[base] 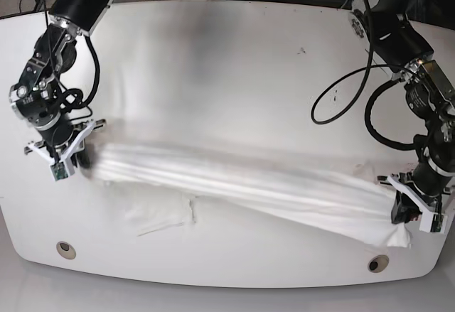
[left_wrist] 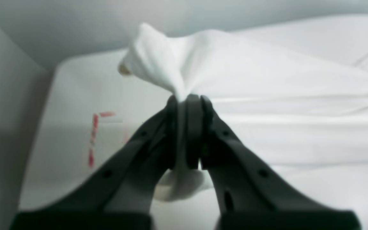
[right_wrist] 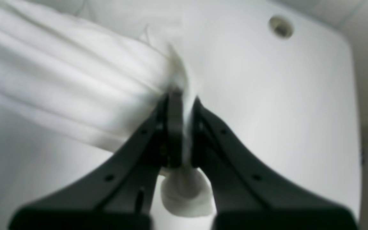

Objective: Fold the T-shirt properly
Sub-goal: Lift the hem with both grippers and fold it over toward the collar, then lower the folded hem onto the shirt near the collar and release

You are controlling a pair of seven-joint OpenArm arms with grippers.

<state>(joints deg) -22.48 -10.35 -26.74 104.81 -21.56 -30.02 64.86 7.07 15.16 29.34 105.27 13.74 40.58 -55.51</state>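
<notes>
The white T-shirt [base: 242, 184] is stretched in a long band between my two grippers, across the front half of the table; its lower part trails on the table [base: 167, 216]. On the right of the base view, my left gripper [base: 398, 211] is shut on one end of the cloth. The left wrist view shows a bunch of T-shirt [left_wrist: 235, 80] pinched between the tips of the left gripper [left_wrist: 188, 97]. On the left of the base view, my right gripper [base: 82, 157] is shut on the other end. The right wrist view shows the T-shirt [right_wrist: 59, 83] clamped in the right gripper [right_wrist: 182, 94].
The white table [base: 234, 70] has round holes near its front corners [base: 65, 249] [base: 378, 263]. One hole [right_wrist: 280, 27] shows in the right wrist view. Red tape marks [left_wrist: 93, 137] lie on the table beside the left gripper. A black cable [base: 341, 99] loops by the left arm.
</notes>
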